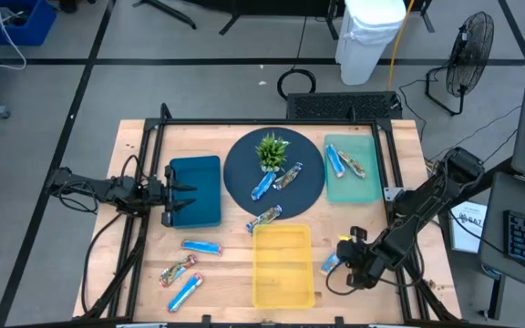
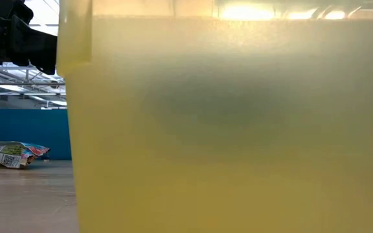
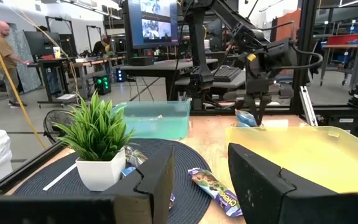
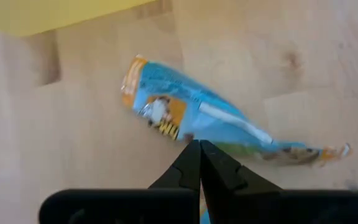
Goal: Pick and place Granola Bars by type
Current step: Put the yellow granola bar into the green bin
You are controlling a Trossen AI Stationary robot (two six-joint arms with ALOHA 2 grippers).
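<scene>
A robotics lab or workshop: beyond the wooden table (image 1: pixel 235 269) stand a monitor (image 3: pixel 153 23), metal-framed workbenches (image 3: pixel 73 65), a floor fan (image 1: pixel 469 47), cables and a person (image 3: pixel 6 56) at upper left.

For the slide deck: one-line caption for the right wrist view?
Right gripper, fingers together, over a blue granola bar lying on the wooden table.

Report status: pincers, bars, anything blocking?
Right pincer shut, over blue bar beside yellow tray. Left pincer open, parked over dark blue tray. No obstruction visible.
</scene>
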